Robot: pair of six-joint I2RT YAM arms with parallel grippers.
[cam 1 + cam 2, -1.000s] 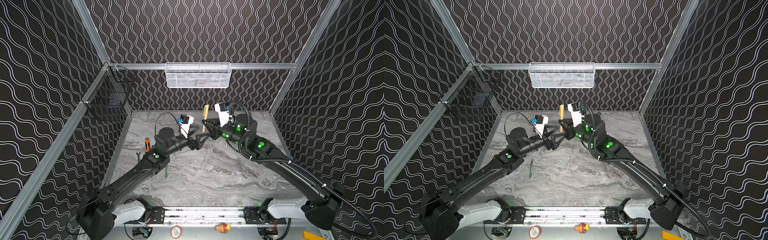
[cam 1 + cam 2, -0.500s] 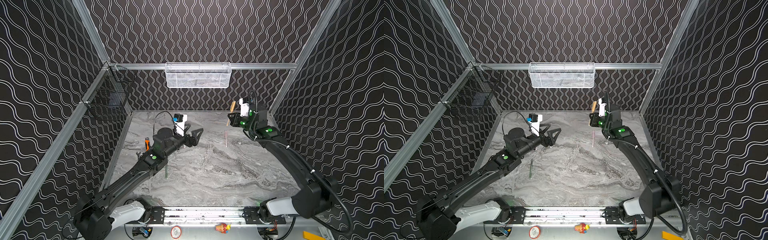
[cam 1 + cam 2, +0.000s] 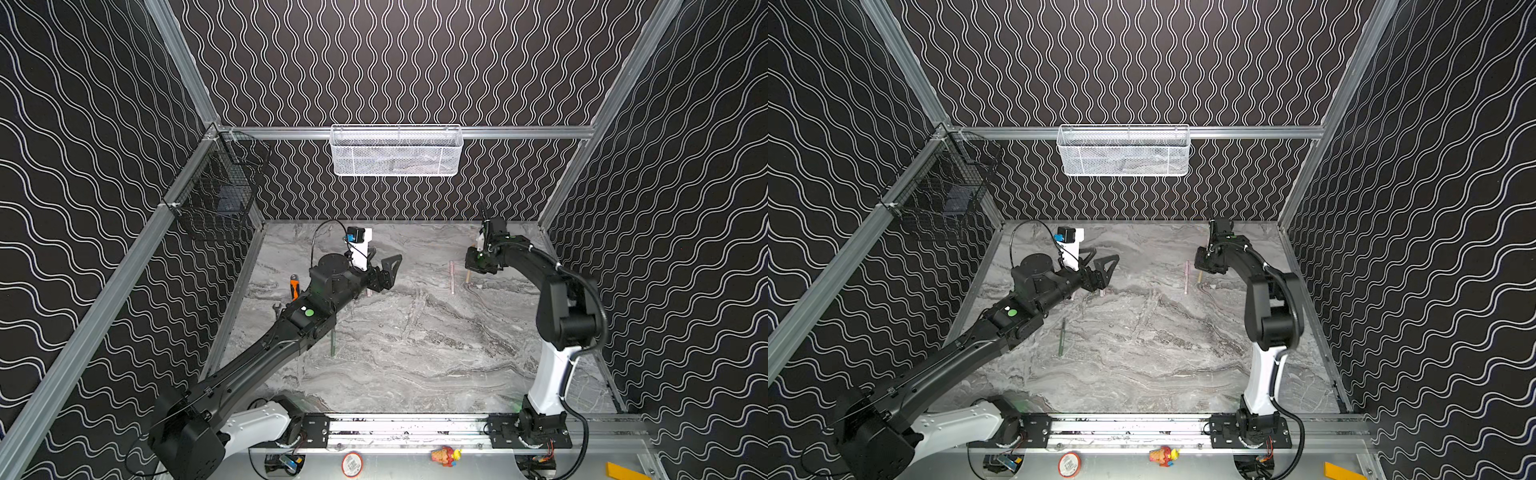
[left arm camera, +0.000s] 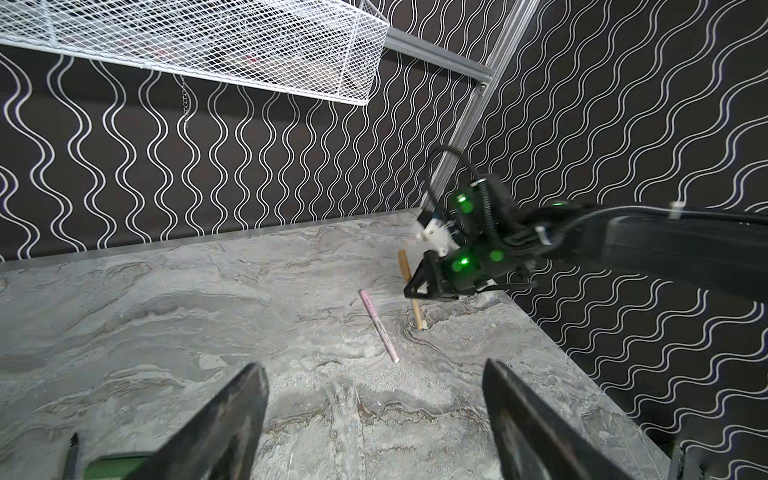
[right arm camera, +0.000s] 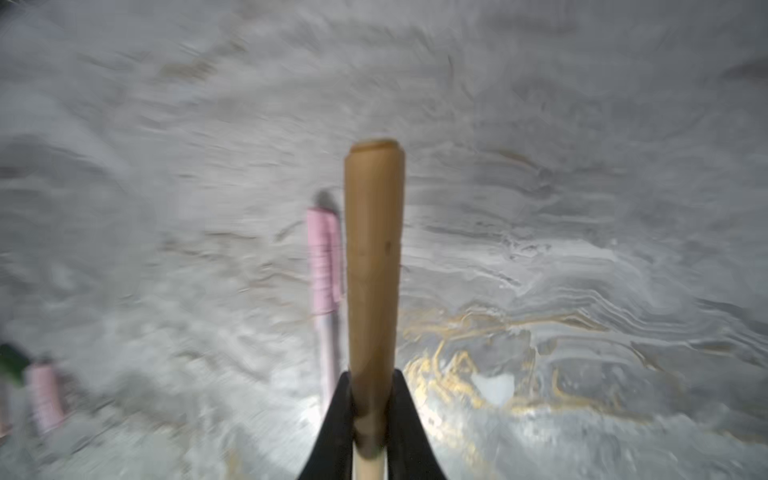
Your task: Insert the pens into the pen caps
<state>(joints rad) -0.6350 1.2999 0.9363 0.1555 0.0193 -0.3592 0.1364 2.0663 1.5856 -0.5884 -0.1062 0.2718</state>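
Far right of the surface [image 3: 415,353]: right pincer [image 5: 372,376] clamped tight on the tan pen [image 5: 374,257]; grip sits where the broad tan section meets a thinner, paler shaft; broad end points up, away from the surface; pen steeply tilted in the left wrist view; whether its lower end touches the surface cannot be told.

Left of centre: left pincer [image 4: 374,365] spread wide, nothing between the jaws; it hovers above the surface and faces the right arm.

A pale pink pen [image 4: 378,324] lies flat on the surface just beside the tan pen, not touching it; its wider pink section looks like a fitted cap in the right wrist view, though that view is blurred.

A dark green pen [image 3: 1062,338] lies flat beside the left forearm, well apart from the other two; an orange-handled tool [image 3: 294,286] lies near the left wall.
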